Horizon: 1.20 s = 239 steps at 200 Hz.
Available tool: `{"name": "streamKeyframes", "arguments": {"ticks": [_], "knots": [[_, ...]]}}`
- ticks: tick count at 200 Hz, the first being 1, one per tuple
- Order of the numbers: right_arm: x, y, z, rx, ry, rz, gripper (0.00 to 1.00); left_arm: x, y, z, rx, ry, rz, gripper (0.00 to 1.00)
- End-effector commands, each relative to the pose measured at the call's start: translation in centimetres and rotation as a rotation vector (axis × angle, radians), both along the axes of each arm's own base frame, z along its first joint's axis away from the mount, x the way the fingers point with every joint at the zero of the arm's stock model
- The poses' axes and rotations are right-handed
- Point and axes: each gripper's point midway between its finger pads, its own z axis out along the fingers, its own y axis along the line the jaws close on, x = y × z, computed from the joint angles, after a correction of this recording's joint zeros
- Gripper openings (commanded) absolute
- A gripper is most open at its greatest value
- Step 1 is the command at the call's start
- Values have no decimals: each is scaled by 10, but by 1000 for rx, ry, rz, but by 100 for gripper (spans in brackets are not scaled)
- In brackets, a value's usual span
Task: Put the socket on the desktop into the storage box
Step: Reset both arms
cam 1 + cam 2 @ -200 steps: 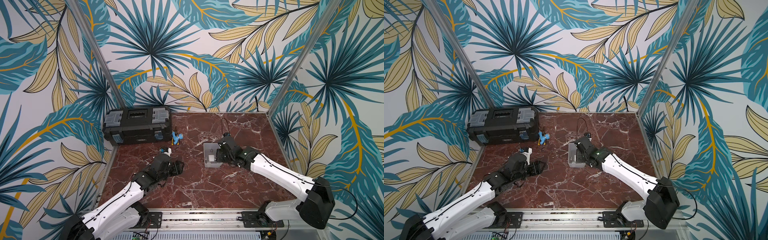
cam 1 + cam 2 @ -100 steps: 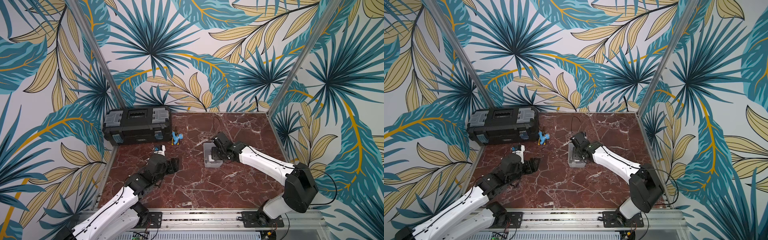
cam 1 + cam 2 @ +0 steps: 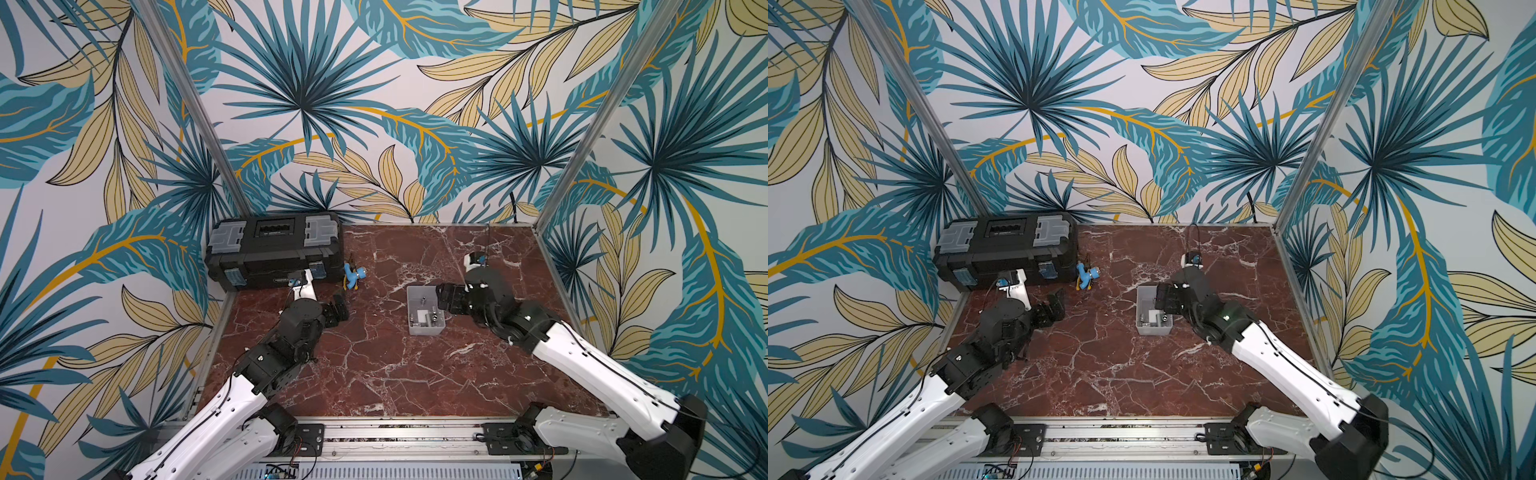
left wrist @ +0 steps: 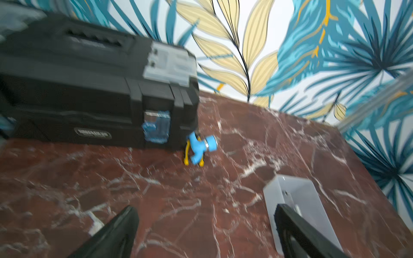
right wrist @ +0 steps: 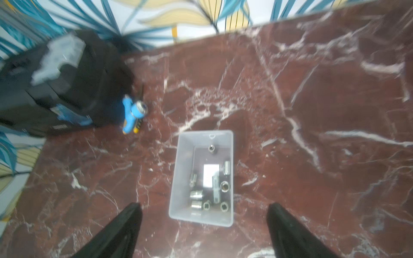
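Moved since a second ago: left gripper (image 3: 338,309) has gone farther off and a little left, toward the toolbox (image 3: 274,249); both pairs of jaws stand wider than they did; right gripper (image 3: 444,299) has kept to the right rim of the storage box (image 3: 426,331)
toolbox: black with grey lid compartments, in the far left corner of the desktop (image 3: 374,374); its left end is cut off and smeared in the left wrist view
left gripper: jaws spread wide with nothing between them; it hangs over bare marble just near of the toolbox's right end; its arm hides the desktop beneath it in both top views
blue and yellow tool (image 3: 353,276): lies just right of the toolbox's near right corner; its kind cannot be made out
storage box: right of centre, top open; in the left wrist view a black finger (image 4: 290,223) covers its near part
sockets (image 5: 197,197): several chrome ones inside the storage box, most at its near end around the white label (image 5: 210,174), one alone at the far end; blur allows no sure count
right gripper: jaws spread wide, holding nothing; raised over the box's far right rim, covering that corner in both top views
wrist views: both smeared by motion, so fine detail is lost
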Motion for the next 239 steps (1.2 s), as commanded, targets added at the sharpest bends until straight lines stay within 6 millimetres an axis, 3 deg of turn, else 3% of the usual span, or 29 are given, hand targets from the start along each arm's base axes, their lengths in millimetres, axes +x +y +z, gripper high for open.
{"name": "streamKeyframes", "arguments": {"ticks": [1, 18, 25, 37, 51, 66, 104, 123, 138, 158, 172, 193, 204, 216, 224, 227, 239], "knots": [[-3, -31, 2, -76, -93, -96, 99, 11, 39, 25, 108, -209, 238, 100], [-5, -58, 3, -175, -132, -193, 99, 19, 59, 28, 221, -314, 359, 100], [-5, -73, -7, -208, -133, -281, 99, 26, 68, 22, 273, -315, 394, 100], [-2, -91, -15, -290, -185, -378, 100, 48, 83, -5, 368, -218, 419, 100], [4, -102, -13, -382, -259, -446, 99, 71, 99, -51, 436, -44, 409, 100], [7, -123, -22, -409, -256, -548, 99, 82, 112, -85, 481, 49, 430, 100], [3, -191, -61, -467, -244, -780, 99, 88, 128, -113, 466, 4, 424, 100], [4, -210, -85, -464, -258, -798, 99, 94, 136, -124, 415, -14, 399, 100], [13, -214, -107, -414, -258, -742, 100, 106, 122, -133, 404, 42, 260, 100], [32, -206, -105, -370, -321, -641, 99, 112, 95, -143, 425, -42, 97, 100], [43, -203, -103, -349, -404, -583, 100, 108, 101, -143, 418, -69, 132, 100], [61, -205, -118, -294, -446, -497, 100, 107, 106, -144, 383, -35, 125, 100], [69, -195, -138, -264, -355, -409, 100, 106, 107, -144, 382, -47, 127, 100], [84, -195, -138, -293, -372, -396, 99, 107, 107, -146, 380, -15, 121, 100], [89, -188, -149, -296, -292, -339, 99, 108, 107, -145, 384, -25, 123, 100], [93, -188, -144, -283, -286, -347, 99, 108, 106, -145, 385, -25, 121, 100], [95, -188, -145, -297, -284, -345, 100, 108, 107, -146, 384, -11, 122, 100]]}}
